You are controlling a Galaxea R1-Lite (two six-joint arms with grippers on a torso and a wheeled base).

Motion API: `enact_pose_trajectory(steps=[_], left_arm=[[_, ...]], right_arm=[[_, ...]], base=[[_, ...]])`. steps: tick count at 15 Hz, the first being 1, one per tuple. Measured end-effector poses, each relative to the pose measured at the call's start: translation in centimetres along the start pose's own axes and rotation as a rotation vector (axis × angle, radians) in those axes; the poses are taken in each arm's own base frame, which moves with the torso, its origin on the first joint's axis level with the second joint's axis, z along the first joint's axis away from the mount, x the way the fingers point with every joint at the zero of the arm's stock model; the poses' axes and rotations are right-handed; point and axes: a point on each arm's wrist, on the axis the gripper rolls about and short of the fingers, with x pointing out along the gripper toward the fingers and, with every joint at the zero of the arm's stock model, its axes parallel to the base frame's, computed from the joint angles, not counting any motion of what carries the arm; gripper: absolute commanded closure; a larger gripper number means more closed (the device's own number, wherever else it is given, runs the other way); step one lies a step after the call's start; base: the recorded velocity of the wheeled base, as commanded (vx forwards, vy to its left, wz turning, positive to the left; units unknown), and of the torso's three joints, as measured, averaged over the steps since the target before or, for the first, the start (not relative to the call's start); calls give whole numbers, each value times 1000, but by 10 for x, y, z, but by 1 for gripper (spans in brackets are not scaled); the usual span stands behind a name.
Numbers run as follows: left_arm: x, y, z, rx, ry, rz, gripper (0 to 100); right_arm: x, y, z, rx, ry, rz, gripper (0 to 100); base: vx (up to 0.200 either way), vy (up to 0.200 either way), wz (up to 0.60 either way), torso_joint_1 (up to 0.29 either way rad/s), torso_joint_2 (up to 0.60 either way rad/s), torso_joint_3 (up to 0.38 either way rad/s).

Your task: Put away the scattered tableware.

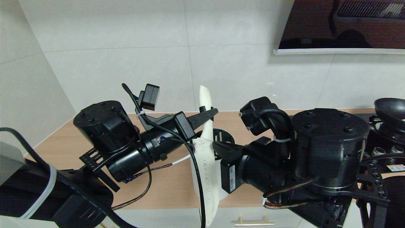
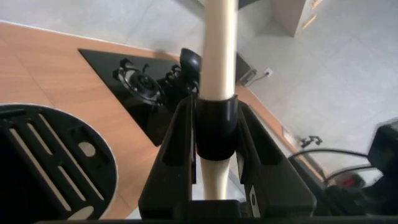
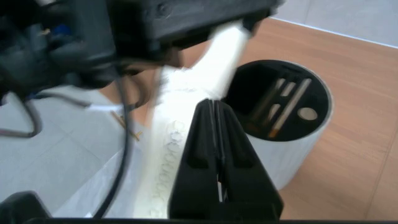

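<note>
Two black robot arms meet at the centre of the head view. The right arm [image 1: 329,148], the bulkier in view, comes in from 4 o'clock and lies almost level, pointing toward 9 o'clock. The left arm [image 1: 104,126] comes in from 8 o'clock and angles up toward 2 o'clock.

Behind them a wall [image 1: 126,47] of large pale tiles covers the upper half. A light wood tabletop [image 1: 63,142] runs across the middle. A dark range hood [image 1: 341,25] hangs at 1 o'clock, above a black cooktop [image 1: 389,133] at 3 o'clock.

At the centre a white cylindrical utensil holder [image 1: 229,136] with a slotted black lid stands on the tabletop. In front of it, held off the tabletop, is a cream knife, upright, with its handle toward 12 o'clock and its broad blade toward 6 o'clock.

The left gripper [image 1: 208,114] has its fingers [image 2: 180,134] pinching the knife's handle. The right gripper [image 1: 216,145] has its fingers [image 3: 202,143] pressed together, holding nothing, with the tips where the handle widens into the blade. Whether they touch the knife cannot be told.
</note>
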Motion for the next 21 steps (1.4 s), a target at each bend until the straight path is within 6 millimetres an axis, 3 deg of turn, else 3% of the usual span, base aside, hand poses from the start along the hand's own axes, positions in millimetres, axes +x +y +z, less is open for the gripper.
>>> enact_pose_trajectory(steps=[5, 6, 9, 15, 18, 21], left_arm=[[0, -1, 0, 1, -2, -1, 100], [0, -1, 1, 2, -3, -2, 100], [-2, -4, 5, 25, -15, -6, 100], [-21, -11, 25, 300, -25, 121, 100], [-36, -38, 45, 342, -33, 181, 100], [-69, -73, 61, 447, 98, 286, 100]], right_arm=[[-2, -1, 2, 3, -6, -3, 100], [-3, -1, 3, 4, -9, -5, 0], [-5, -9, 8, 10, -24, -23, 0], [-14, -54, 33, 37, -99, -153, 0], [-19, -72, 39, 46, -123, -214, 0], [-21, -84, 41, 49, -128, -253, 0]], base=[[0, 0, 0, 0, 0, 0], [0, 0, 0, 0, 0, 0], [0, 0, 0, 0, 0, 0], [0, 0, 0, 0, 0, 0], [0, 0, 0, 0, 0, 0], [0, 0, 0, 0, 0, 0]])
